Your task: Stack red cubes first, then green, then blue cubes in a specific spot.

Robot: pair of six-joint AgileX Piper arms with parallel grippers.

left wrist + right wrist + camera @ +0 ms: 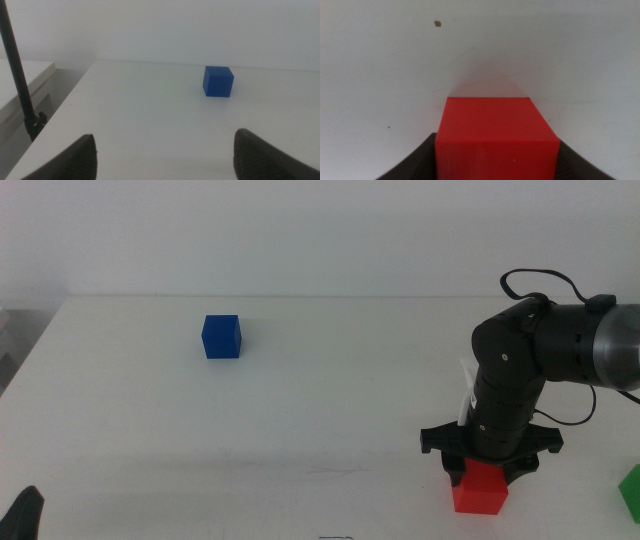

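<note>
The red cube (479,489) sits low at the table's front right, between the jaws of my right gripper (481,476), which comes down on it from above. In the right wrist view the red cube (495,134) fills the gap, with a dark jaw pressed against each side; the gripper (495,167) is shut on it. The green cube (631,491) is cut off by the right edge. The blue cube (221,337) stands alone at the far left, also seen as the blue cube (218,81) ahead of my open left gripper (165,150), which waits at the front left corner (24,513).
The right arm's bulky black body (520,370) and its cable stand over the front right area. A thin black pole (17,75) and a lower white surface (22,87) lie beyond the table's left edge. A white wall runs behind the table.
</note>
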